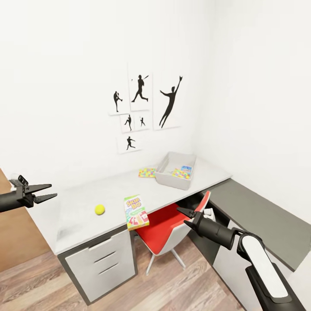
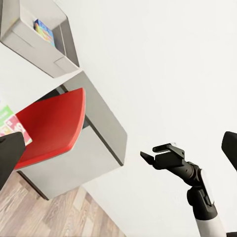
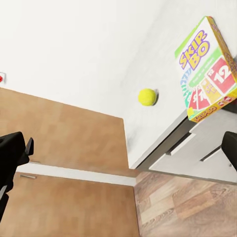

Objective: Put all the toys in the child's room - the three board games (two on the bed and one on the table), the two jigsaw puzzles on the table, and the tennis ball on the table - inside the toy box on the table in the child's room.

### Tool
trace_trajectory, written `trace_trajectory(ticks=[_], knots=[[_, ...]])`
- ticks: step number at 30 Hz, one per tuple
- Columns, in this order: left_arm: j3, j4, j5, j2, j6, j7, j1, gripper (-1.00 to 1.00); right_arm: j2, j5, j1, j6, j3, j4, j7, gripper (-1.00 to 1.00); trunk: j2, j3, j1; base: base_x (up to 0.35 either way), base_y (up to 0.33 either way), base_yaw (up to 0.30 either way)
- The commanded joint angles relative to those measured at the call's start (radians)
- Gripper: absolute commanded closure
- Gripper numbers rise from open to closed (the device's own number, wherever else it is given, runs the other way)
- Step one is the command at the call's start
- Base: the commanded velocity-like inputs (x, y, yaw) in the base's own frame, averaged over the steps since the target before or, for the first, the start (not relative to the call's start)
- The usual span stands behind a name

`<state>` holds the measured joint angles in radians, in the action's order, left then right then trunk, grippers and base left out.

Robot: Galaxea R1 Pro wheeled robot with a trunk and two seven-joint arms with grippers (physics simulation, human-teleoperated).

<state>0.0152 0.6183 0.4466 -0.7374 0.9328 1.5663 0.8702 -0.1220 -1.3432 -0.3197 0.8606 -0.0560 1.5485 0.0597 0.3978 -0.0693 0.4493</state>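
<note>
On the pale grey table (image 1: pixel 77 216) lie the tennis ball (image 1: pixel 99 209) (image 3: pixel 147 97) and the SKIP BO board game (image 1: pixel 136 211) (image 3: pixel 207 69), near the front edge. The light grey toy box (image 1: pixel 170 179) (image 2: pixel 29 37) stands at the table's far right, with a jigsaw puzzle (image 1: pixel 180 173) and a colourful game box (image 1: pixel 186 169) (image 2: pixel 43 30) inside. Another jigsaw puzzle (image 1: pixel 147 172) lies just left of the box. My left gripper (image 1: pixel 45 192) hovers open off the table's left end. My right gripper (image 1: pixel 186 217) (image 2: pixel 157 157) is open in front of the table, over the chair. The bed is out of view.
A red chair (image 1: pixel 166 224) (image 2: pixel 52 123) is tucked under the table beside three white drawers (image 1: pixel 101 259) (image 3: pixel 197 148). A low dark grey cabinet (image 1: pixel 259 216) runs along the right wall. A brown wooden door (image 1: pixel 13 233) (image 3: pixel 64 148) is at the left. Baseball prints (image 1: pixel 140 99) hang above.
</note>
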Motion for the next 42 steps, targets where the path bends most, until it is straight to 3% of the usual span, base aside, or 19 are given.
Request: trace_trajectory(ticks=[1, 15, 21, 25, 28, 32, 36, 42], knots=[[0.002, 0.0, 0.0, 0.0, 0.011, 0.004, 0.001, -1.0, -0.001, -0.007, -0.001, 0.002, -0.001, 0.001, 0.006, -1.0, 0.002, -0.001, 0.001, -0.032, -0.071, 0.0], [0.002, 0.0, 0.0, 0.003, 0.012, 0.004, 0.001, -1.0, -0.001, -0.005, -0.001, 0.001, -0.029, 0.001, 0.006, -1.0, 0.002, 0.011, 0.001, -0.027, -0.157, 0.0], [0.004, 0.0, -0.006, 0.036, 0.012, 0.004, 0.001, -1.0, -0.001, -0.005, -0.001, 0.001, -0.03, 0.001, 0.006, -1.0, 0.002, 0.011, 0.001, 0.0, -0.045, 0.0], [0.033, 0.0, -0.068, 0.122, 0.014, 0.002, 0.001, -1.0, -0.001, -0.005, -0.001, 0.002, -0.031, 0.002, 0.006, -1.0, 0.002, 0.011, 0.001, 0.0, -0.006, 0.0], [0.039, -0.002, -0.124, 0.2, 0.015, -0.077, 0.001, -1.0, -0.002, -0.005, -0.001, 0.003, -0.031, 0.002, 0.005, -1.0, 0.002, 0.011, 0.001, 0.0, -0.001, 0.0], [0.042, -0.043, -0.144, 0.258, 0.01, -0.173, 0.001, -1.0, -0.002, -0.005, -0.001, 0.004, -0.029, 0.002, 0.005, -1.0, 0.002, 0.011, 0.001, 0.0, 0.0, 0.0], [0.04, -0.143, -0.153, 0.336, -0.046, -0.237, 0.001, -1.0, -0.002, -0.006, -0.001, 0.004, -0.03, 0.002, 0.005, -1.0, 0.002, 0.011, 0.001, 0.0, 0.0, 0.0], [0.034, -0.245, -0.152, 0.377, -0.129, -0.314, 0.001, -1.0, -0.002, -0.007, -0.001, 0.004, -0.031, 0.003, 0.005, -1.0, 0.002, 0.011, 0.001, 0.0, 0.0, 0.0]])
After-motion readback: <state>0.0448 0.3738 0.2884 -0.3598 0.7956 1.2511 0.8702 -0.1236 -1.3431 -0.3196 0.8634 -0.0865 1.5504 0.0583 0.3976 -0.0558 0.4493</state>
